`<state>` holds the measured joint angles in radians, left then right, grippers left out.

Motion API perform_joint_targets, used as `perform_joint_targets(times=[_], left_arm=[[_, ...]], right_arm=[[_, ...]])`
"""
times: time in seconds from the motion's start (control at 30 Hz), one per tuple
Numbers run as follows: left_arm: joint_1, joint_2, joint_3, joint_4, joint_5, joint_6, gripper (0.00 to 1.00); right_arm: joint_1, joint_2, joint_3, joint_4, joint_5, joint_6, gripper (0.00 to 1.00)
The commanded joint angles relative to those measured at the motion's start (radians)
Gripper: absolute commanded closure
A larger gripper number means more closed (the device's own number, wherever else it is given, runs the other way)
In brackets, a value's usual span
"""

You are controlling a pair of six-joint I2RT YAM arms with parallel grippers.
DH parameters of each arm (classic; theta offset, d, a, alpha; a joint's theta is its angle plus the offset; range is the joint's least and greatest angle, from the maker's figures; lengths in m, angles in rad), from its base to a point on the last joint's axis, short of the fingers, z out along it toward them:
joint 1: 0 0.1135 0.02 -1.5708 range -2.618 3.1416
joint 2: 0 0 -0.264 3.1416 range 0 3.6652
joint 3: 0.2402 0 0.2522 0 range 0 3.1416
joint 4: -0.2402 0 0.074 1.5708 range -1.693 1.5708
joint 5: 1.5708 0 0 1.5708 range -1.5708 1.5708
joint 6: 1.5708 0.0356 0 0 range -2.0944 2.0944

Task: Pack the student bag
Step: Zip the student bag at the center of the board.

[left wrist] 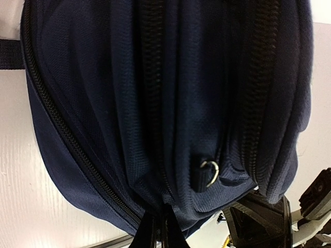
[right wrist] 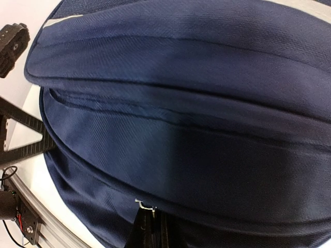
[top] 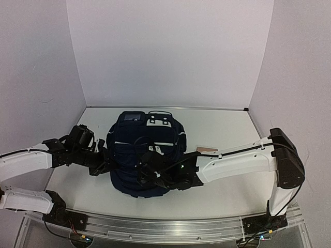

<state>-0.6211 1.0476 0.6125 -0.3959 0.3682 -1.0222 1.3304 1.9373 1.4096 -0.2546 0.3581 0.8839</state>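
Found student bag (top: 146, 150) lying flat mid-table (top: 222, 199), top end toward the far edge. Saw left gripper (left wrist: 156, 230) at its left side, jaws pinched shut on navy fabric where the zip lines meet. Saw right gripper (right wrist: 150, 225) at the near end, jaws closed at a small metal zip pull (right wrist: 145, 205).

Your left arm (top: 26, 161) and right arm (top: 235, 163) are glossy white and moulded between bulky black joint housings (top: 287, 163). A thin black cable (top: 240, 150) traces the right one, and your right gripper (right wrist: 151, 219) ends in slim black fingers (right wrist: 139, 235).
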Motion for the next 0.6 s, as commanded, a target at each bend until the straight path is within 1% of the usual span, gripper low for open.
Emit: perform_joint_targets(times=[0.0,0.1,0.2,0.3,0.4,0.5,0.53,0.57], left_arm=[[0.173,0.037,0.034,0.027,0.001,0.122,1.00],[0.276,0.103,0.069,0.058,0.066,0.208,1.00],[0.395,0.202,0.112,0.098,0.141,0.296,1.00],[0.491,0.322,0.177,0.149,0.206,0.385,1.00],[0.524,0.432,0.289,0.160,0.226,0.447,1.00],[0.527,0.490,0.383,0.136,0.242,0.474,0.99],[0.526,0.492,0.393,0.129,0.245,0.471,0.93],[0.525,0.487,0.397,0.121,0.247,0.465,0.85]], right_arm=[[-0.001,-0.099,-0.041,-0.146,0.049,0.035,1.00],[-0.016,-0.139,-0.080,-0.152,0.001,0.038,1.00],[-0.055,-0.173,-0.127,-0.149,-0.039,0.031,1.00],[-0.107,-0.184,-0.161,-0.125,-0.062,-0.036,1.00],[-0.170,-0.192,-0.211,-0.010,-0.129,-0.126,1.00],[-0.218,-0.196,-0.220,0.085,-0.205,-0.184,1.00],[-0.219,-0.195,-0.207,0.101,-0.222,-0.205,1.00],[-0.220,-0.194,-0.195,0.117,-0.240,-0.221,1.00]])
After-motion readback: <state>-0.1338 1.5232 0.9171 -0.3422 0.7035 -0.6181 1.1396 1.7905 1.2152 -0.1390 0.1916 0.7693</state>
